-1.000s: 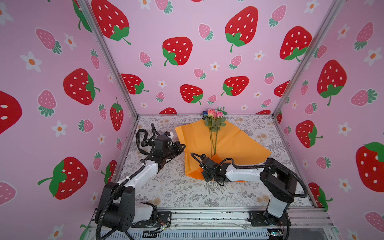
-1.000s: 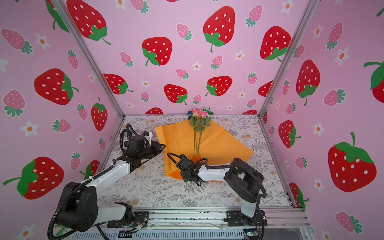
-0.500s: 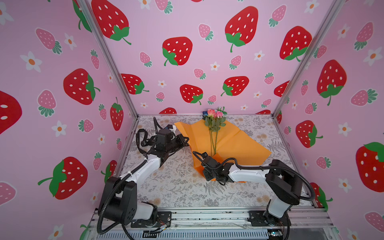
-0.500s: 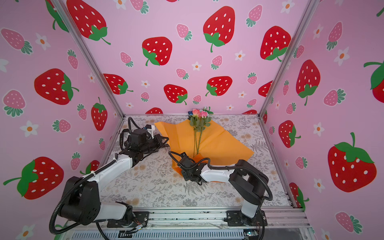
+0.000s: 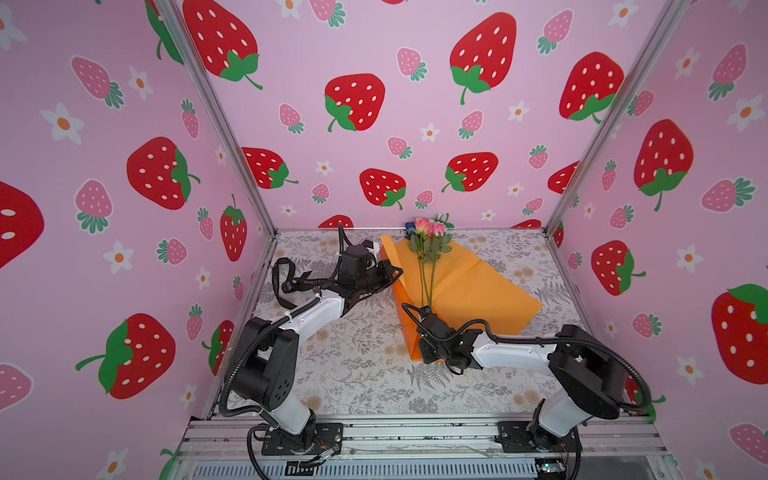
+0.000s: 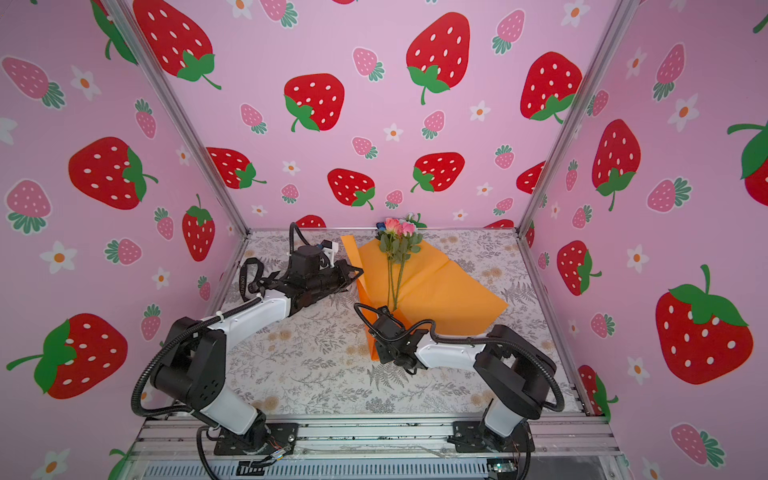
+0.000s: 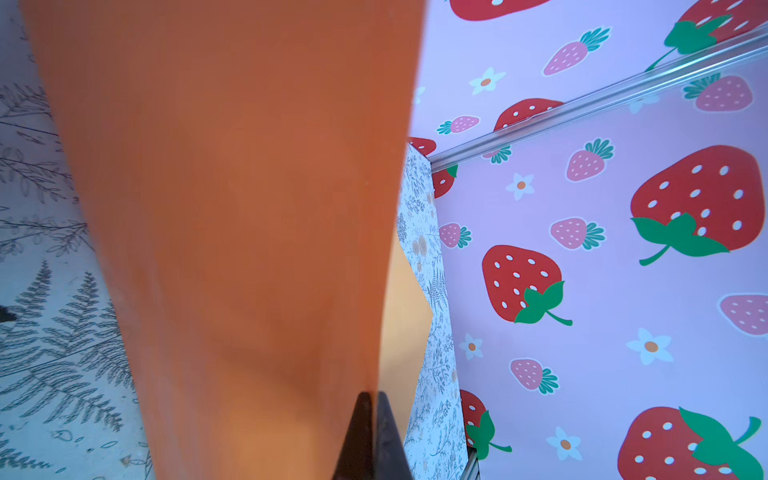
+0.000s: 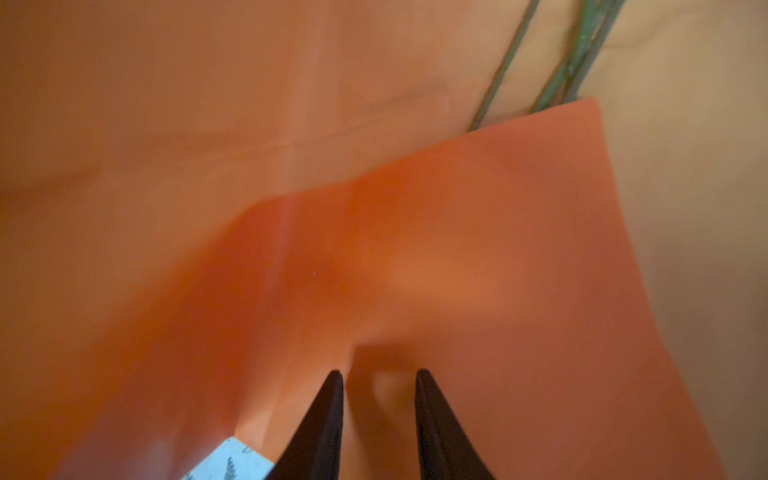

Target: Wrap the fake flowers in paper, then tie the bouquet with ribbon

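One orange paper [image 5: 478,291] edge is pinched in the closed left gripper [image 7: 371,401] jaws. At the near fold, right gripper [image 8: 379,376] jaws stand partly apart.

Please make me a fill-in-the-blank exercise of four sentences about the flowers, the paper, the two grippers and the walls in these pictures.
1. The flowers lie on a sheet of ___ paper.
2. The left gripper is ___ on the paper's edge.
3. The right gripper is ___, with its jaws apart.
4. The walls are printed with big red ___.
Missing words: orange; shut; open; strawberries.
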Controlling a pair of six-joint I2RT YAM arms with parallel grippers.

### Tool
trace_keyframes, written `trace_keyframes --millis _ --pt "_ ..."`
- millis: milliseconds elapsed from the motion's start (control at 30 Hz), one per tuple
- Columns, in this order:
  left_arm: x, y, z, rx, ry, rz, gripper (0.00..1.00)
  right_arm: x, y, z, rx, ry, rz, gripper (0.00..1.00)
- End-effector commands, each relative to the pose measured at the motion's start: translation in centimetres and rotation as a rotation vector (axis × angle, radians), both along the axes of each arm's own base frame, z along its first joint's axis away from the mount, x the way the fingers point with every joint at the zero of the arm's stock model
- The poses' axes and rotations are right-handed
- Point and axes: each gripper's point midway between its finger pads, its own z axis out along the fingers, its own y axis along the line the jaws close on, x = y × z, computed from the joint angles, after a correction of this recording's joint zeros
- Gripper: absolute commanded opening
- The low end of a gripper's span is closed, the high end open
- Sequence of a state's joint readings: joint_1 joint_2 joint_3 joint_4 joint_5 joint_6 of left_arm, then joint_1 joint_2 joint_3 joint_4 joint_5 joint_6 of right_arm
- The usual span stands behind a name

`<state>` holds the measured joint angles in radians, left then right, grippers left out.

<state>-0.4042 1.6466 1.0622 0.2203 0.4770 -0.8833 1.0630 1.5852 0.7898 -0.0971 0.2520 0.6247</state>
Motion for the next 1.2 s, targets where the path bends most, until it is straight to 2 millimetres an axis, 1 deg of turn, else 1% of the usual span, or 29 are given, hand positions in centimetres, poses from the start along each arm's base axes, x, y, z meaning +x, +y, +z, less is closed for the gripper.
trace_keyframes --millis 0,67,233,333,467,533,567,633,733,767,933,1067,1100,1167 --pt "0.6 -2.3 1.4 -0.024 -0.038 -0.056 0.0 1.1 -2.9 1.2 0.0 -0.031 -0.148 0.35" --pt "0.7 -3.4 0.8 -0.017 -0.032 -0.081 0.0 1.3 -4.5 1.6 -0.009 -0.046 -0.209 0.36" --pt "0.8 -6.2 -0.4 -0.01 -0.013 -0.15 0.0 1.7 -7.3 2.8 -0.007 -0.089 -0.316 0.4" --pt "1.0 -7.5 -1.4 0.003 -0.001 -0.172 0.0 1.9 -8.3 3.9 0.009 -0.123 -0.356 0.44" --pt "1.2 -9.3 -2.5 0.016 0.009 -0.202 0.0 2.3 -9.2 4.9 0.032 -0.159 -0.391 0.5" --pt "1.1 -10.1 -3.2 0.022 0.019 -0.218 0.0 2.4 -9.5 5.4 0.045 -0.174 -0.405 0.51" --pt "1.0 -10.6 -3.6 0.025 0.026 -0.229 0.0 2.5 -9.7 5.6 0.05 -0.184 -0.413 0.57" --pt "0.9 -11.5 -4.1 0.026 0.035 -0.249 0.0 2.6 -10.0 5.9 0.049 -0.2 -0.428 0.6" --pt "0.8 -12.8 -5.3 0.032 0.051 -0.274 0.0 2.9 -10.4 6.3 0.052 -0.216 -0.45 0.68" --pt "0.8 -13.2 -5.6 0.034 0.054 -0.281 0.0 2.9 -10.5 6.3 0.056 -0.218 -0.454 0.7" --pt "1.0 -14.6 -7.5 0.048 0.078 -0.305 0.0 3.1 -10.3 6.4 0.066 -0.218 -0.451 0.73" --pt "1.5 -15.2 -8.8 0.05 0.088 -0.305 0.0 3.1 -9.8 5.9 0.067 -0.197 -0.432 0.73" --pt "1.6 -15.3 -8.9 0.047 0.09 -0.303 0.02 3.0 -9.6 5.8 0.071 -0.192 -0.425 0.73" --pt "1.9 -15.5 -9.2 0.045 0.085 -0.3 0.12 3.0 -9.1 5.5 0.075 -0.182 -0.407 0.74"
